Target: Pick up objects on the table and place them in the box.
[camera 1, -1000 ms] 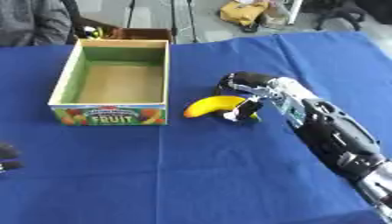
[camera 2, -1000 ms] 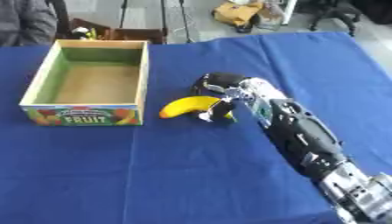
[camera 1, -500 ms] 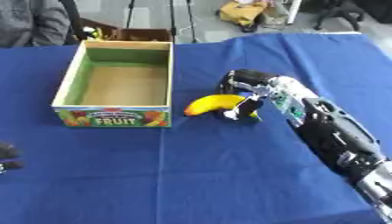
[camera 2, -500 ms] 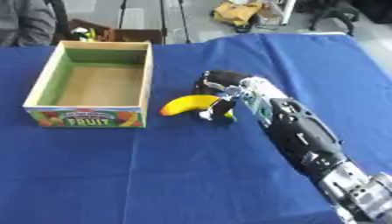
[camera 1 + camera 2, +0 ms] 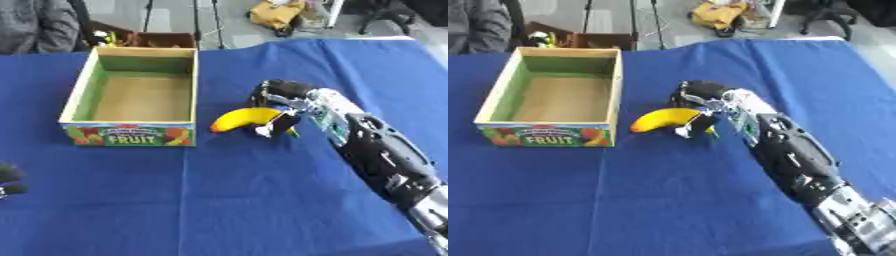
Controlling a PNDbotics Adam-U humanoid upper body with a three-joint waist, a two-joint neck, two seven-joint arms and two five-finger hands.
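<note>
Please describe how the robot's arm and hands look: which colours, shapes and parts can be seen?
The right arm is bulky and mostly black, with a silver-grey joint near the lower corner and a pale silver wrist section with a small green patch. The right hand is black. Of the left hand, only dark fingers show at the left edge.

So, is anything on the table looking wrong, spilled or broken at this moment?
Nothing stands out. The box sits upright and empty on the blue cloth. The banana looks whole, held at its right end by the right hand. The left hand shows only at the lower left edge.
</note>
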